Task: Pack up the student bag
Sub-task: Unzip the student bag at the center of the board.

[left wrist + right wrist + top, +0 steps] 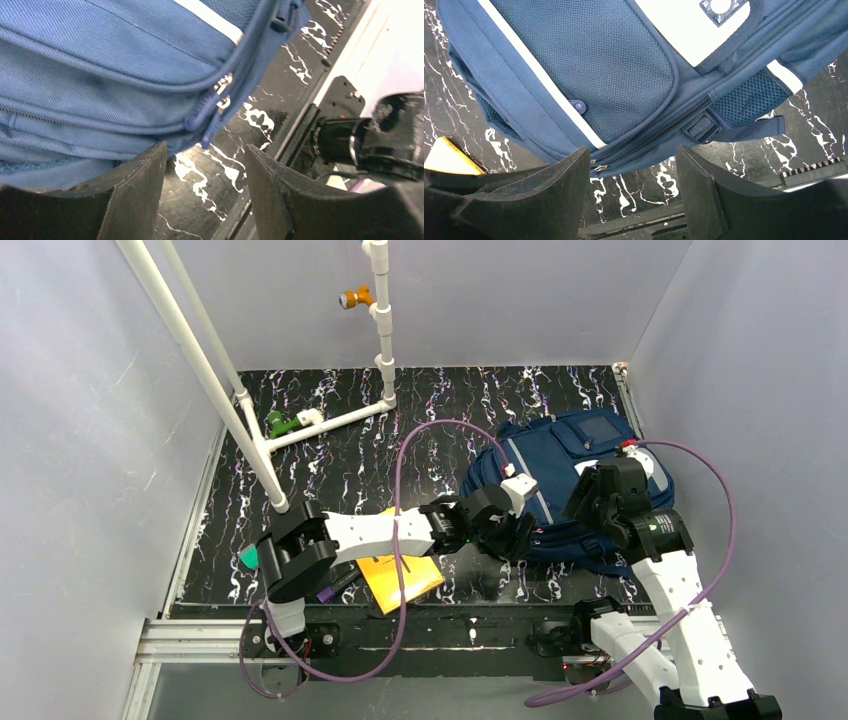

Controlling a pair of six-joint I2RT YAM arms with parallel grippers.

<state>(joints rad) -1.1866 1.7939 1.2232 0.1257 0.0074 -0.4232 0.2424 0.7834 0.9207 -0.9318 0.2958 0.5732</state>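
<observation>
At six o'clock on the surface [340,470], nearest you, a yellow booklet [410,578] lay flat under the left arm, not yet in anything. Just beyond it your left pincer [205,150] stood open and empty, its jaws apart right beside the paired zip pulls [212,107] on the near edge of the student bag [560,455], which lay flat at three o'clock. Your right pincer [631,150] hung open above that same edge, gripping nothing. Every zip you could see looked shut, so nothing showed inside; whether the bag held anything I could not tell. With neither pincer pinning it, I judged the bag likely to slide or bunch if you tugged a pull. Those small, floppy pulls could also slip free, leaving you pinching fabric. Both wrists were close enough to clash.
</observation>
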